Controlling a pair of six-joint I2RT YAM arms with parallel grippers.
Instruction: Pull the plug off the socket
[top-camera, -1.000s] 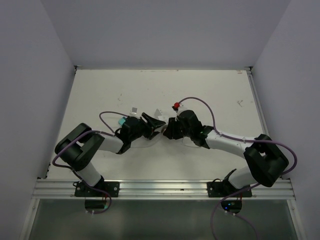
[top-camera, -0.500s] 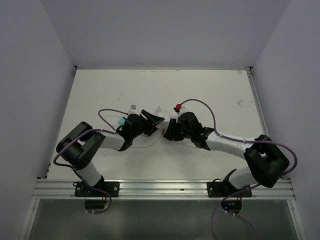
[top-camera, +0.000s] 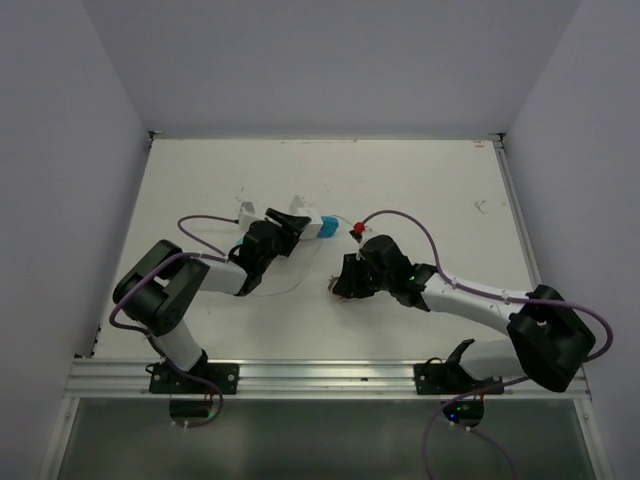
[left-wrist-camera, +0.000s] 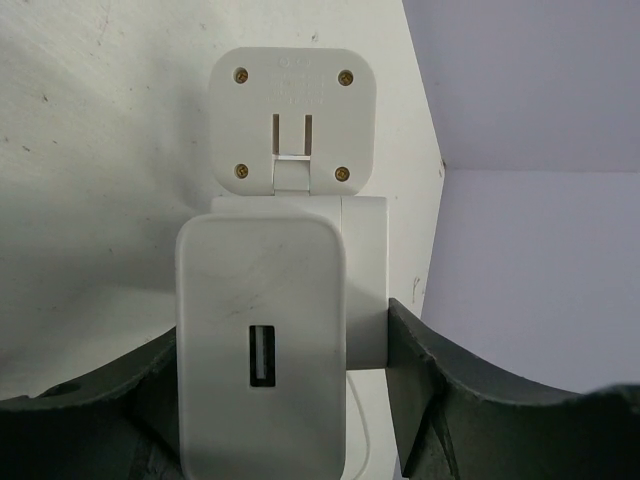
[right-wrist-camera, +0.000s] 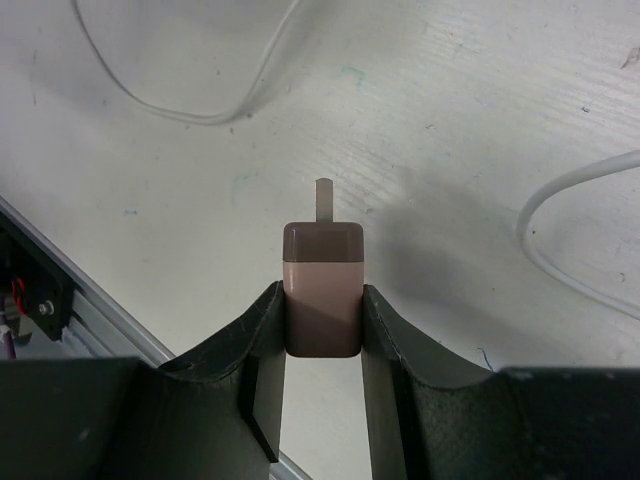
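Note:
My left gripper (top-camera: 291, 222) is shut on the white socket block (top-camera: 308, 224), which has a blue end (top-camera: 327, 227). In the left wrist view the block (left-wrist-camera: 262, 340) shows a USB port, and a white square face with screws (left-wrist-camera: 292, 120) stands behind it. The dark fingers (left-wrist-camera: 430, 390) press on its sides. My right gripper (top-camera: 341, 287) is shut on the pinkish-brown plug (right-wrist-camera: 322, 285). Its bare metal prong (right-wrist-camera: 323, 200) points away from the fingers (right-wrist-camera: 262, 345). Plug and socket are apart, about a hand's width between them in the top view.
A thin white cable lies in loops on the table (right-wrist-camera: 190, 105) and to the right (right-wrist-camera: 560, 215). The metal rail at the table's near edge (right-wrist-camera: 90, 300) is close below the right gripper. Purple arm cables (top-camera: 400, 215) arch over both arms.
The grippers, close together before, have moved apart. The left went toward the far side with the socket block. The right drew back toward the near edge with the plug, now free of the socket.

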